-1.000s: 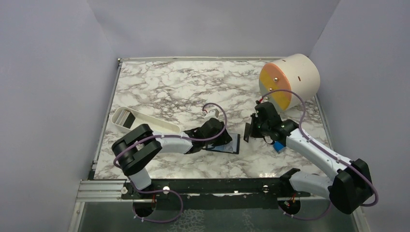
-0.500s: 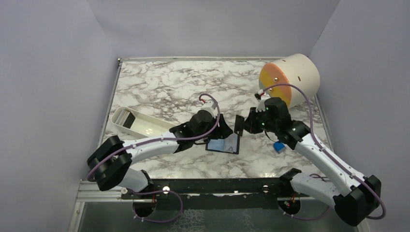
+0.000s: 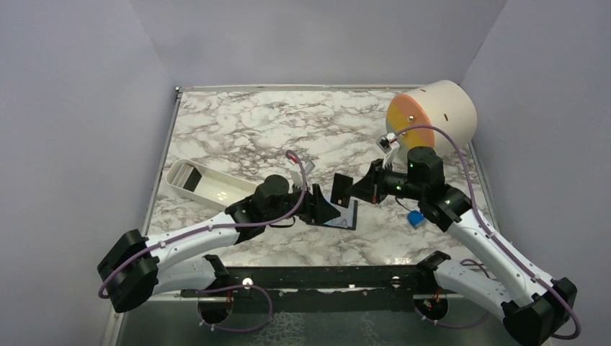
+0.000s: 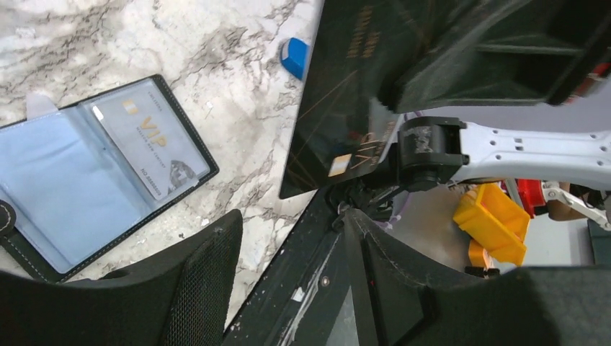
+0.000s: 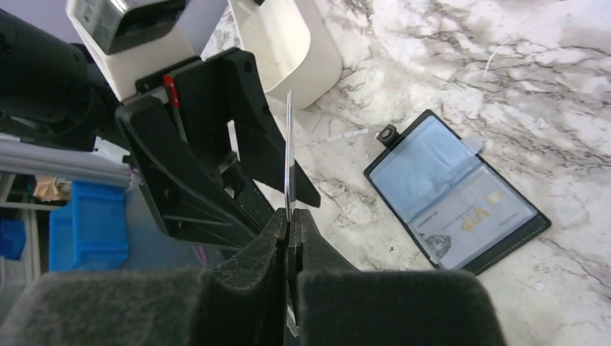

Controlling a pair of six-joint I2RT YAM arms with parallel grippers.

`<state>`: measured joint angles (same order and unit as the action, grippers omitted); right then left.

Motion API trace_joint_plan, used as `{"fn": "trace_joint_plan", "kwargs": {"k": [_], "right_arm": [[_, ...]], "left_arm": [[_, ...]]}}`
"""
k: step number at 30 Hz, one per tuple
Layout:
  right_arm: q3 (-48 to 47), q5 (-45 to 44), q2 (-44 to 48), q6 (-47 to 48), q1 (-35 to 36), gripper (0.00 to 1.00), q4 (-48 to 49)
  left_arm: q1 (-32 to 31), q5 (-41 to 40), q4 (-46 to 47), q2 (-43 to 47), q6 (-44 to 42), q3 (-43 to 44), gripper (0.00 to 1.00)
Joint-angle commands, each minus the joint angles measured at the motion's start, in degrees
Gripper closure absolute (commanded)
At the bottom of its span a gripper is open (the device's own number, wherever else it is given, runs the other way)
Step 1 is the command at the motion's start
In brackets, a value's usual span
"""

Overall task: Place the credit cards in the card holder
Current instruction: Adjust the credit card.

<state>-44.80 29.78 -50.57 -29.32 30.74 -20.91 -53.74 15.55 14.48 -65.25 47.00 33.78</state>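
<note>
The card holder (image 3: 346,215) lies open on the marble, light blue inside, with a silver VIP card (image 4: 148,148) in one pocket; it also shows in the left wrist view (image 4: 65,187) and the right wrist view (image 5: 457,191). My right gripper (image 3: 358,189) is shut on a black credit card (image 3: 340,189) and holds it upright above the holder. The card is edge-on in the right wrist view (image 5: 288,144), between the closed right gripper (image 5: 290,216). My left gripper (image 3: 322,209) is open and empty and faces that card (image 4: 339,101), whose lower corner hangs just beyond the fingertips of the left gripper (image 4: 288,223).
A white oblong tray (image 3: 209,184) stands at the left and shows in the right wrist view (image 5: 288,43). A cream drum with an orange-yellow face (image 3: 432,115) stands at the back right. A small blue block (image 3: 415,218) lies by the right arm and shows in the left wrist view (image 4: 294,56).
My right gripper has carried the black card left, over the open holder. My left arm has risen, its gripper open and turned toward the card.
</note>
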Motion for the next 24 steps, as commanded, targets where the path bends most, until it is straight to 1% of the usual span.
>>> {"fn": "trace_joint_plan", "kwargs": {"k": [1, 4, 9, 12, 16, 18, 21, 24], "right_arm": [[1.1, 7.1, 0.7, -0.5, 0.1, 0.99, 2.7], [1.1, 8.8, 0.9, 0.4, 0.1, 0.99, 2.2], [1.3, 14.4, 1.3, 0.5, 0.1, 0.99, 3.5], [2.8, 19.1, 1.7, -2.0, 0.1, 0.99, 7.8], [5.0, 23.8, 1.5, -5.9, 0.1, 0.99, 14.1], [4.8, 25.7, 1.1, -5.9, 0.1, 0.99, 15.0], [4.6, 25.7, 1.0, -6.1, 0.1, 0.99, 14.6], [5.3, 26.4, 0.9, -6.3, 0.1, 0.99, 14.9]], "left_arm": [[0.2, 2.7, 2.8, 6.6, -4.1, -1.7, 0.43], [0.2, 3.1, 1.3, 10.7, -4.9, -2.9, 0.40], [0.2, 0.2, -1.8, 16.4, -4.4, -3.9, 0.37], [0.3, -1.0, -0.3, 18.4, -3.0, -5.1, 0.36], [0.4, -0.3, 2.7, 18.6, -2.4, -5.9, 0.37], [0.4, -0.4, 3.3, 18.0, -2.3, -6.0, 0.39], [0.5, 1.0, 5.9, 17.1, -0.6, -6.5, 0.51], [0.5, 2.1, 7.8, 15.8, 0.7, -6.6, 0.54]]}}
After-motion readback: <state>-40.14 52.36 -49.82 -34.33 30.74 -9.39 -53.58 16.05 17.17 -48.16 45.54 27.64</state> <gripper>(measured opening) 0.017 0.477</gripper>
